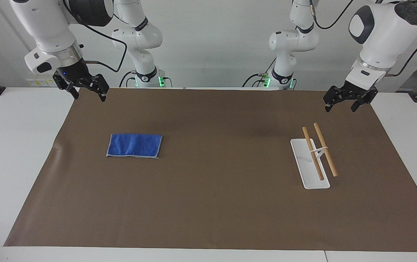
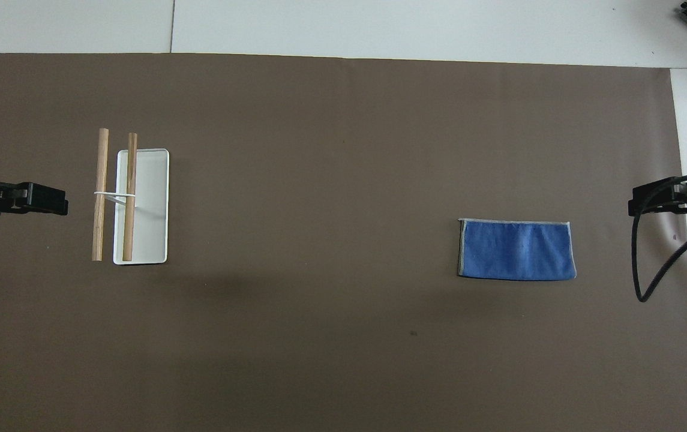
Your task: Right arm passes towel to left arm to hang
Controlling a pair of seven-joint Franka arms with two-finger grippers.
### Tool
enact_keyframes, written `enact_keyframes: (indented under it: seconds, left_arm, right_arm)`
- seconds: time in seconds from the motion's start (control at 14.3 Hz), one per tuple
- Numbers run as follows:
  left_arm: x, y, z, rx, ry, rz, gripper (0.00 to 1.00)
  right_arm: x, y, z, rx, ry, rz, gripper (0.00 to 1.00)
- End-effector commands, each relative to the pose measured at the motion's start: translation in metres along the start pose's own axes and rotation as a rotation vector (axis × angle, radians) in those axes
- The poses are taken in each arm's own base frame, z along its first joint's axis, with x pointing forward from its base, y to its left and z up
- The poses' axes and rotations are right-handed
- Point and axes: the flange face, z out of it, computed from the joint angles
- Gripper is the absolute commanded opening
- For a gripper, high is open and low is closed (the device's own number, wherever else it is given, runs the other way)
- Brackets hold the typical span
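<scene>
The blue towel [image 1: 134,146] lies folded flat on the brown mat, toward the right arm's end of the table; it also shows in the overhead view [image 2: 517,249]. My right gripper [image 1: 89,96] hangs open and empty in the air over the mat's edge at that end, apart from the towel; it also shows in the overhead view [image 2: 655,201]. My left gripper [image 1: 340,108] hangs open and empty over the mat at the left arm's end, above and apart from the rack; it also shows in the overhead view [image 2: 46,201].
A towel rack stands toward the left arm's end: a white flat base [image 1: 305,167] [image 2: 151,204] with two wooden rods [image 1: 325,149] [image 2: 100,195] on a thin white stand. The brown mat [image 1: 212,189] covers most of the white table.
</scene>
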Motion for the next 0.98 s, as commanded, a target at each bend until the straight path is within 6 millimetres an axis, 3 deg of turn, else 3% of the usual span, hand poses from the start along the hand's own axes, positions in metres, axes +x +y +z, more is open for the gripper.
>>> enact_keyframes:
  seconds: [0.0,0.91]
  left_arm:
    - [-0.006,-0.0033,-0.0024,-0.006,0.001,0.008,1.0]
    - [-0.006,-0.0033,-0.0024,-0.006,0.001,0.008,1.0]
  right_arm:
    - [-0.0018,-0.0006,-0.0018,-0.024,-0.001,-0.017,1.0]
    - [-0.0048,0.0012,0.0027,-0.021,-0.011,-0.003,1.0]
